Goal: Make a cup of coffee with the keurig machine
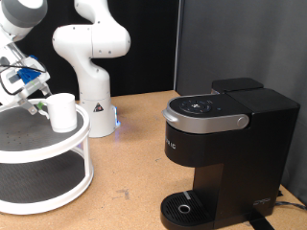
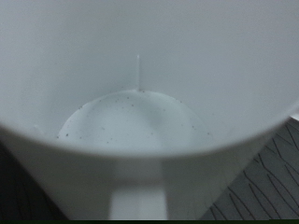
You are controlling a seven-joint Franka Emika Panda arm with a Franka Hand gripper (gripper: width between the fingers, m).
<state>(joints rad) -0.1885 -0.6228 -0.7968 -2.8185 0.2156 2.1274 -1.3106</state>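
Keurig machine (image 1: pixel 225 153) is seen at the exterior view's right, standing on the brown table (image 1: pixel 129 163); it is a boxy black unit with a grey curved lid handle, a round top with buttons and a circular drip tray (image 1: pixel 182 205) at its base, on which nothing is placed. At the exterior view's left a round white two-tier stand (image 1: pixel 43 158) is found, and behind it, toward the top, a white robot arm base (image 1: pixel 91 57) is mounted on the table. On the stand's upper tier the cup (image 1: pixel 61 111) is set upright, well apart from the machine. The gripper (image 1: pixel 31 94) is positioned at the cup's side, at the exterior view's upper left; whether its fingers are closed on the cup cannot be told. In the wrist view the frame is filled by the cup's white interior (image 2: pixel 140 121), with small dark specks scattered over its bottom.
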